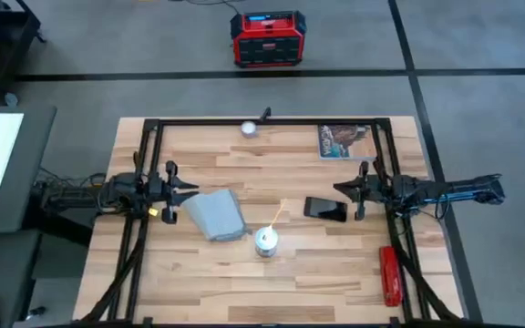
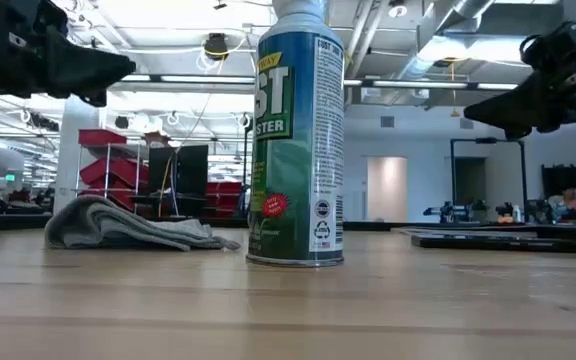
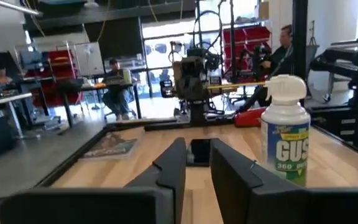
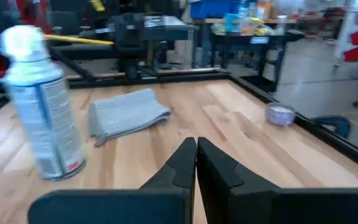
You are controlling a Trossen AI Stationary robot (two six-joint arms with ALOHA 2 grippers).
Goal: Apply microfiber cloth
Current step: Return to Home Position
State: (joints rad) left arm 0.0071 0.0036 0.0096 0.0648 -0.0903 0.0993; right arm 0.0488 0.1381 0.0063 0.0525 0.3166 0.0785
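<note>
The microfiber cloth, pale grey-blue and folded over into several layers, lies flat on the wooden table left of centre; it also shows in the low view and the right wrist view. My left gripper hovers above the table just beyond the cloth's left far corner, its fingers a little apart and nothing between them. My right gripper hovers over the table's right half, beside the black phone, with its fingertips together. A dust spray can stands upright between cloth and phone.
A printed picture card lies at the far right corner, and a small white round thing at the far edge. A red tool lies near the right front. A black frame borders the table. People sit in the room behind.
</note>
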